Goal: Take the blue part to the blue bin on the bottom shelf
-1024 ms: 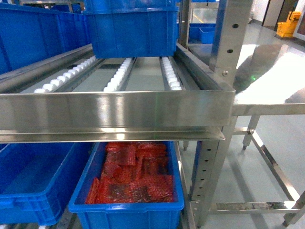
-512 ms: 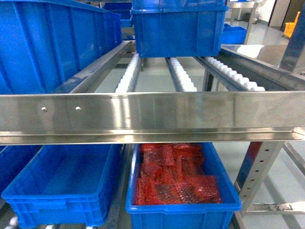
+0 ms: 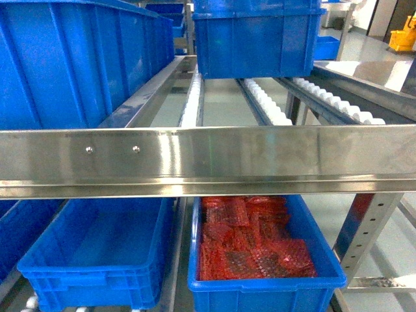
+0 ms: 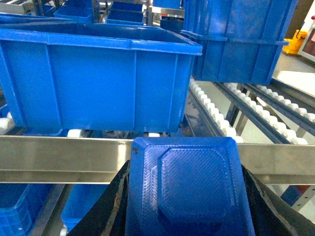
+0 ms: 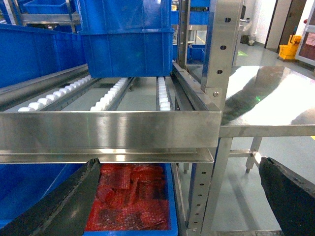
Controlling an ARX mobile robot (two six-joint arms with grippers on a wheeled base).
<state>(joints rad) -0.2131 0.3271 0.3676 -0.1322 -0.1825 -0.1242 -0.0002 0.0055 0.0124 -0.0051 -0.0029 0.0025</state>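
Holding 1 blue part (image 4: 189, 189), left claw (image 4: 187, 216); right claw (image 5: 182, 196) apart; several blue bins (image 3: 266, 286).

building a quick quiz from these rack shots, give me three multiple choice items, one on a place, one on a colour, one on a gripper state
1. Where is the blue bin with red pouches?
A. on the roller tracks above the rail
B. below the steel front rail, right of an empty blue crate
C. on the floor

2. What colour are the rollers on the tracks?
A. white
B. black
C. red

3. What is the left gripper doing?
A. open, empty
B. shut on a red pouch
C. holding the blue part

Answers: 1 B, the head view shows it under the rail. 2 A, they show white. 3 C, the part sits between the fingers.
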